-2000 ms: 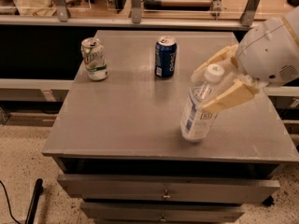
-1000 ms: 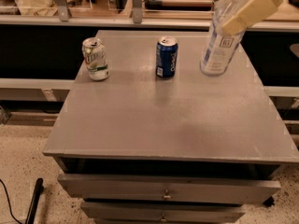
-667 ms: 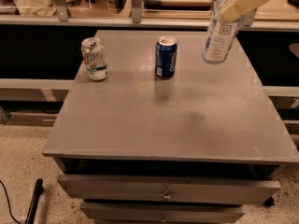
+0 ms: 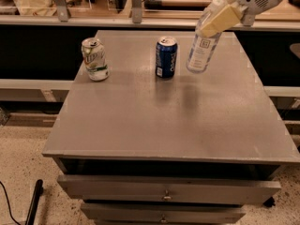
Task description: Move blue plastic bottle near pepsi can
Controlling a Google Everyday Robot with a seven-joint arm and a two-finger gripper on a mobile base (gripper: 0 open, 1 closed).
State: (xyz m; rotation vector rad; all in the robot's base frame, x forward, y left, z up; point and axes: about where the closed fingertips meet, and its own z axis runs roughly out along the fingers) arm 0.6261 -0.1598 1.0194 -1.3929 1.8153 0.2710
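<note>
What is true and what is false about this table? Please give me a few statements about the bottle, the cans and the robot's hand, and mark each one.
1. The hand is closed on the upper part of the blue plastic bottle. True.
2. In the camera view, the bottle is to the left of the pepsi can. False: it is to the right of the can.
3. The pepsi can lies on its side. False: it stands upright, silver top up.
4. A silver-and-green can stands near the left edge of the table. True.
5. The bottle is pressed against the pepsi can. False: a gap shows between them.
</note>
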